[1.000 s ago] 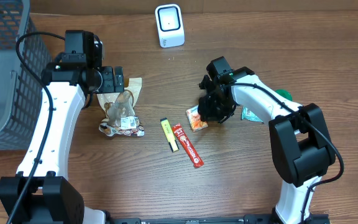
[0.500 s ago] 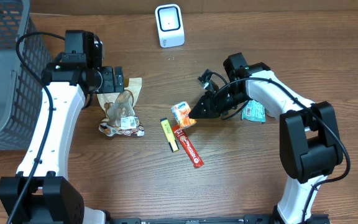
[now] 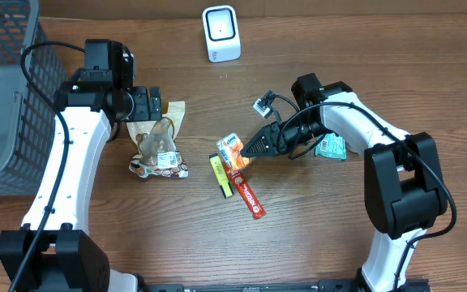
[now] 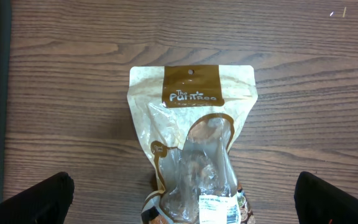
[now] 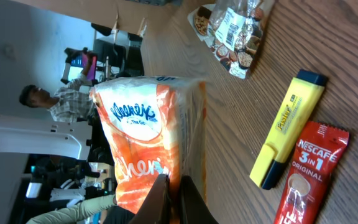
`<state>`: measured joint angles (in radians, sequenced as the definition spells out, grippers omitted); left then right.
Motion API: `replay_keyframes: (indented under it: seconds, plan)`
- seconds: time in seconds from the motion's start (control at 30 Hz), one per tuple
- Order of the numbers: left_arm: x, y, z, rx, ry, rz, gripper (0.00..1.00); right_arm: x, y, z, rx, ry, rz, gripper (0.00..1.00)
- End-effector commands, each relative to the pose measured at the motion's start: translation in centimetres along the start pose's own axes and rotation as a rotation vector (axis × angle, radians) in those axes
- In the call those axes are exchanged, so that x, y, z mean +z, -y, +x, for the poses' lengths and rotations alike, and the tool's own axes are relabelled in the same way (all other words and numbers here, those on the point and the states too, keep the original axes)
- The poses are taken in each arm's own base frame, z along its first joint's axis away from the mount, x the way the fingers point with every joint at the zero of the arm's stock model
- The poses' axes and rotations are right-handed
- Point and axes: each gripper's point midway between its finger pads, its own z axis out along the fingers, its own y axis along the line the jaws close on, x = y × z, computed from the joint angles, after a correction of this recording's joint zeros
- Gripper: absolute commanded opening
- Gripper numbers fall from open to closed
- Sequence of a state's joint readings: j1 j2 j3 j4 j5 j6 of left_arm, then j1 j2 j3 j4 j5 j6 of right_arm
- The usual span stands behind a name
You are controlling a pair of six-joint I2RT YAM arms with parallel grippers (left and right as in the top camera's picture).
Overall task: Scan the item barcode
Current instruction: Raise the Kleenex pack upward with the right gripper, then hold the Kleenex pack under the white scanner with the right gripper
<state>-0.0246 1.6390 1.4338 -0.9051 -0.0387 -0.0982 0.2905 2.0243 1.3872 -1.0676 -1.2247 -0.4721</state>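
While aloft above the table [image 3: 339,235], right pincer [image 3: 246,149] tight on tissue pack [image 3: 229,146]; left pincer [image 3: 152,104] wide.

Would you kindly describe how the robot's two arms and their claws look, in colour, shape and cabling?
The left arm and right arm both have smooth white link shells between bulky black joint housings. A loose black cable loops along each. The left claw and right claw are black, each with two tapered fingers. No markings are legible.
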Motion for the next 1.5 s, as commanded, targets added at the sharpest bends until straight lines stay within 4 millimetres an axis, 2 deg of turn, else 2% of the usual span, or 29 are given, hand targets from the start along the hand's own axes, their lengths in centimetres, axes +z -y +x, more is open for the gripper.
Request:
replay_keyframes:
  seconds: [0.0,0.23,0.73,1.0,1.47]
  plan:
    - [-0.3,0.0,-0.6,0.006,0.016,-0.003,1.00,0.0,-1.3,-0.4,-0.057,0.015,-0.030,0.04]
    - [-0.3,0.0,-0.6,0.006,0.015,-0.003,1.00,0.0,-1.3,-0.5,-0.066,0.020,-0.037,0.04]
    - [-0.3,0.0,-0.6,0.006,0.016,-0.003,1.00,-1.0,-6.0,-2.4,-0.065,0.138,-0.312,0.04]
    - [-0.3,0.0,-0.6,0.006,0.016,-0.003,1.00,-1.1,-6.1,-2.3,0.059,0.120,-0.323,0.04]
    - [-0.3,0.0,-0.6,0.006,0.016,-0.003,1.00,-1.1,-6.1,-2.3,0.065,0.121,-0.323,0.04]
